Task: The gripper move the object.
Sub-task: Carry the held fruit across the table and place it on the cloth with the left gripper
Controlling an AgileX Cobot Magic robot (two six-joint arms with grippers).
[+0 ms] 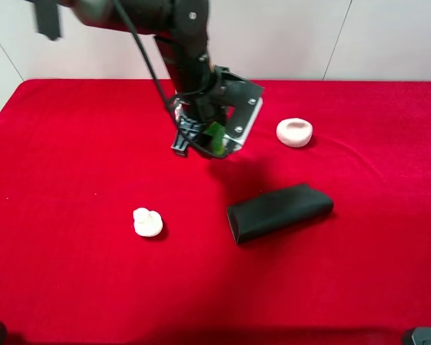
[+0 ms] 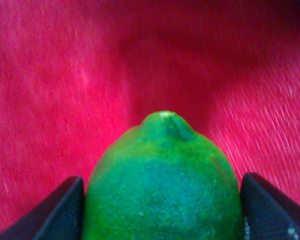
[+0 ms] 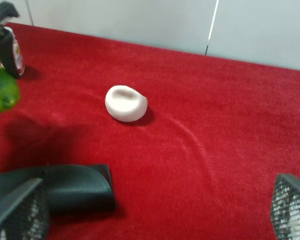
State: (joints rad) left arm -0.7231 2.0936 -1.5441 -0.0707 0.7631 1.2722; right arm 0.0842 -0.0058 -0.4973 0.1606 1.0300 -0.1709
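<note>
Lime (image 1: 217, 136) in L tool (image 1: 207, 142), above surface (image 1: 72, 144), centre-back. Lump (image 1: 294, 132) near, to its R. Pouch (image 1: 279, 212) in front of lime, slightly R. Knob (image 1: 147, 222) front-L, apart from pouch.

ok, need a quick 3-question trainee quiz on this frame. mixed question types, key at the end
1. True or false: the left hand is open and empty.
2. Pick one: the black rolled pouch is A) gripped in the left hand, B) lying on the red cloth, C) standing on end.
3. Short answer: how many white pieces lie on the cloth?

Key
1. False. The hand is closed on the green lime, one finger on each side.
2. B.
3. Two: a knob-shaped piece and a dented lump.
</note>
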